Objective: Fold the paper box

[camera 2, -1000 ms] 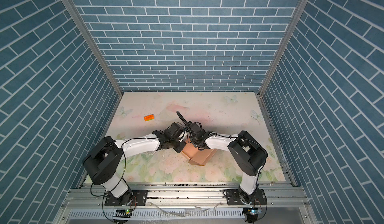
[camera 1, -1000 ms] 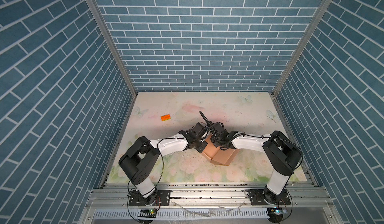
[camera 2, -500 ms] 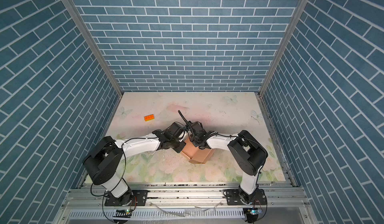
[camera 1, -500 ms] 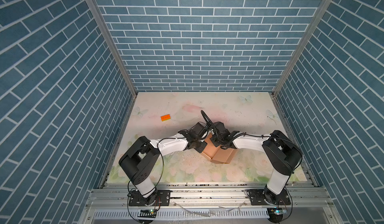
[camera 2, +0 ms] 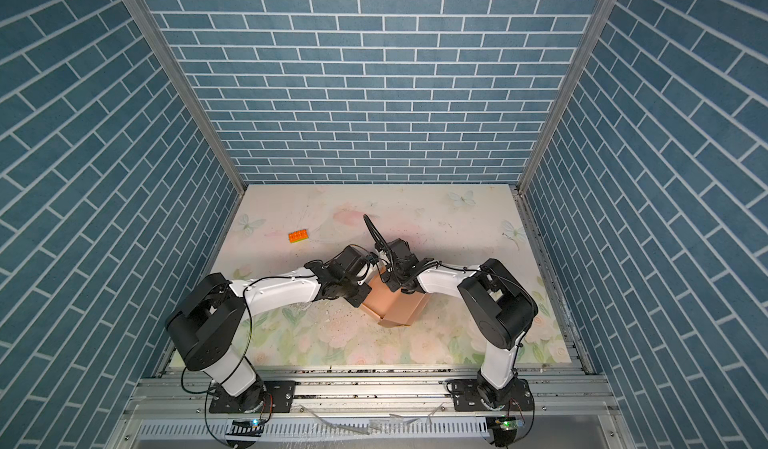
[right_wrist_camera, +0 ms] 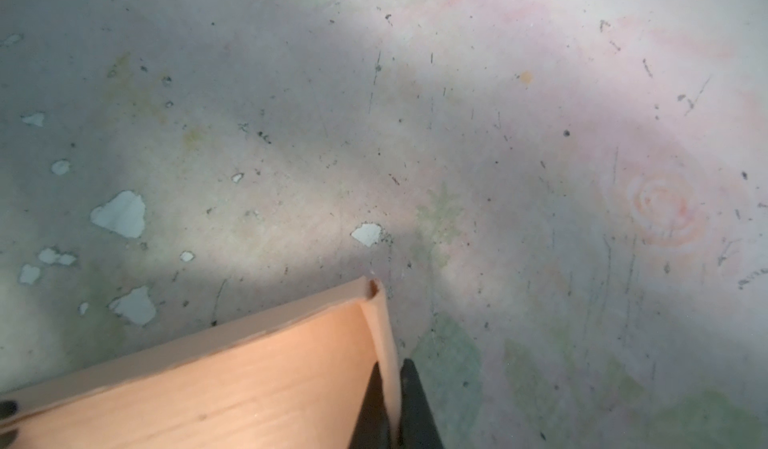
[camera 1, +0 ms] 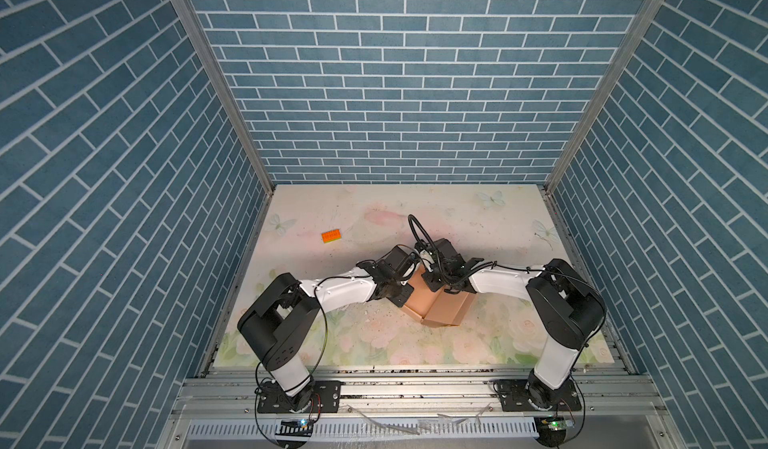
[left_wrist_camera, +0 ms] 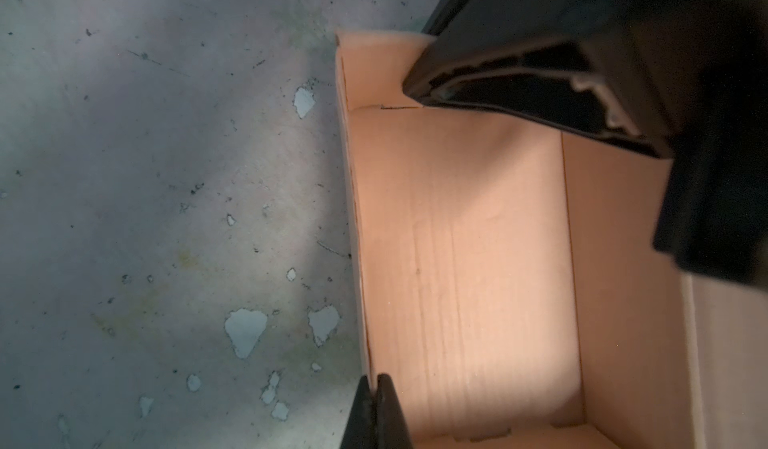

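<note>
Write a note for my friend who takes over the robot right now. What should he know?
Left gripper: shut, pinching one side wall of the paper box.
Right gripper: shut, pinching another wall's edge.
Box: on the table, between both arms. The orange brick lies apart, untouched.
Done: some walls stand up; the box is open on top.
Left: finish the remaining folds and close it.
</note>
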`<state>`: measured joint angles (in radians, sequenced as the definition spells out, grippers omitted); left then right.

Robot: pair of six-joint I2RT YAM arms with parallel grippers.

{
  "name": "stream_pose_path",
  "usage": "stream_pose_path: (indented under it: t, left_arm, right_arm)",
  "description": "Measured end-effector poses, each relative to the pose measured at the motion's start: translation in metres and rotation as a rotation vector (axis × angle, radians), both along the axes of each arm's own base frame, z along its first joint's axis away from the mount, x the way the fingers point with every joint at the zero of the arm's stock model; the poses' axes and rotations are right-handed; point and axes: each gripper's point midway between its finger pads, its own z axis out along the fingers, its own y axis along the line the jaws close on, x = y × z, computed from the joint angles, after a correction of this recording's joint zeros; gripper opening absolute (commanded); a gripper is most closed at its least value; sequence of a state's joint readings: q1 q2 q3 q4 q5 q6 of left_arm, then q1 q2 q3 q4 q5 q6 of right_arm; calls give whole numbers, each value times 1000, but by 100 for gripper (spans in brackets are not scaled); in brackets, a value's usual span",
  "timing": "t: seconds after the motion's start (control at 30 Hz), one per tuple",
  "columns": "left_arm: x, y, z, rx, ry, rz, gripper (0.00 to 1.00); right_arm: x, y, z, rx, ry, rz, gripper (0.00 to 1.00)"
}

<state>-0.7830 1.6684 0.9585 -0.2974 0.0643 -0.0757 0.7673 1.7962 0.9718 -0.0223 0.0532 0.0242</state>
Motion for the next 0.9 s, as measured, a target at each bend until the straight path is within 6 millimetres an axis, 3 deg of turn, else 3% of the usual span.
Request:
stream_pose_path:
  t: [0.3, 0.47, 0.9]
  left_arm:
    - [-6, 1, -2, 4, 29, 0, 5]
    - [-6, 1, -2, 1, 35, 11, 5]
    - [-3, 4, -3, 13, 46, 72, 5]
  right_arm:
    - [-10, -6, -8, 10, 48, -14, 39]
    - [-17, -16, -1, 17, 61, -32, 45]
    - [-4, -36, 93, 197, -84, -153, 48]
